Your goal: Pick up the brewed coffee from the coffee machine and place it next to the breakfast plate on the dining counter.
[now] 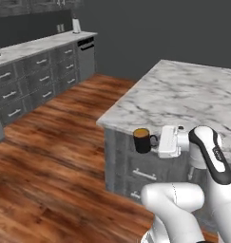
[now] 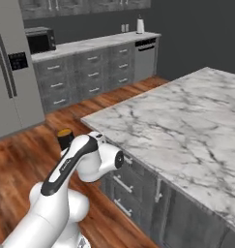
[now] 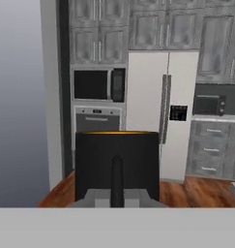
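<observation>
The brewed coffee (image 1: 142, 140), a small black mug with an orange-brown top, hangs in the air just off the near corner of the dining counter (image 1: 183, 90). My gripper (image 1: 155, 141) is shut on its side handle, holding it upright at about the height of the slab's edge. In the hand view the mug (image 3: 116, 162) is close up with its handle facing me, and my gripper (image 3: 117, 196) clamps that handle. From the right base, the mug (image 2: 65, 137) peeks out behind my arm, left of the counter (image 2: 177, 121). The breakfast plate and coffee machine are out of view.
Grey drawer cabinets (image 1: 136, 171) sit under the marble slab. A wooden floor (image 1: 50, 156) stretches to the far kitchen counter (image 2: 90, 46), where a microwave (image 2: 40, 41) and a fridge (image 2: 12, 72) stand. The hand view faces a wall oven (image 3: 97, 118) and a white fridge (image 3: 162, 111).
</observation>
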### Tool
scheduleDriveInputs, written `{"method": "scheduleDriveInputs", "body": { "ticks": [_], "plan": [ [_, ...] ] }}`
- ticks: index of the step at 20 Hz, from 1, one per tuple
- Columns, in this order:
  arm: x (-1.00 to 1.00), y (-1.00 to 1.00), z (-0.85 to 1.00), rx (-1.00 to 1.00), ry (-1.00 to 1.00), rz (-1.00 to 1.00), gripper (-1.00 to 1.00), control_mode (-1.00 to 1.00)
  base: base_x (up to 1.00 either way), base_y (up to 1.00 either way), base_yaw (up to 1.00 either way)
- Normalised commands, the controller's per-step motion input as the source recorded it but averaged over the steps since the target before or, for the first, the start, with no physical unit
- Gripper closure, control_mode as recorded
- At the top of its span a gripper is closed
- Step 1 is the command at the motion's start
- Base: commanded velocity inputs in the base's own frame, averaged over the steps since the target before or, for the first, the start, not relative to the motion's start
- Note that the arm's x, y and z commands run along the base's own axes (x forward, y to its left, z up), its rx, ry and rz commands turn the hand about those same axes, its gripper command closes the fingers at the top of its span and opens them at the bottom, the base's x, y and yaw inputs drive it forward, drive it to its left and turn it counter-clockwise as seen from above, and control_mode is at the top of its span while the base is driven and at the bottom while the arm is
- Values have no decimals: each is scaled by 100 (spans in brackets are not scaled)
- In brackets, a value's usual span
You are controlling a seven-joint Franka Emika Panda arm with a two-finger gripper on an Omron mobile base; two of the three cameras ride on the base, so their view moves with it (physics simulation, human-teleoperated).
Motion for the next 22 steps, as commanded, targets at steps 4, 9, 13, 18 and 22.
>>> {"method": "scheduleDriveInputs", "body": {
  "ticks": [4,9,13,18,22],
  "plan": [
    [0,0,0,0,0,0,100,100,100,100,-1],
    [0,0,0,0,0,0,100,100,98,100,-17],
    [0,0,0,0,0,0,100,100,100,100,-37],
    [0,0,0,0,0,0,100,100,100,100,-48],
    [0,0,0,0,0,0,100,100,96,99,-53]
  ]
}}
